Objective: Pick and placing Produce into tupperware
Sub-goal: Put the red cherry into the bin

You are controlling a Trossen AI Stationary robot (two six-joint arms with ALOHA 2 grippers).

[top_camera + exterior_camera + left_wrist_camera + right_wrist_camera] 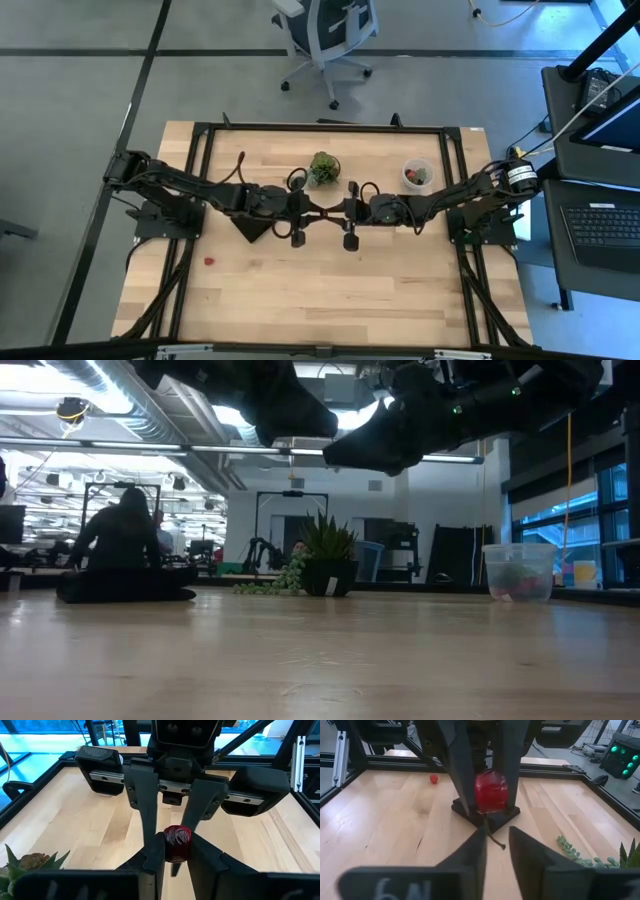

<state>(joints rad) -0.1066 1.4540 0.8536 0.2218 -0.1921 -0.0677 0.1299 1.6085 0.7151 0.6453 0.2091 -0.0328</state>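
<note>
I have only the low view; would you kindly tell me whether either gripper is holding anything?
Observer: Yes. The left gripper is shut on a red berry, facing the right gripper tip to tip above the middle of the table.
Operator: Thank you. Is any produce lying loose on the table?
Observer: One small red piece lies on the wood on the left arm's side, well apart from the tupperware.
</note>
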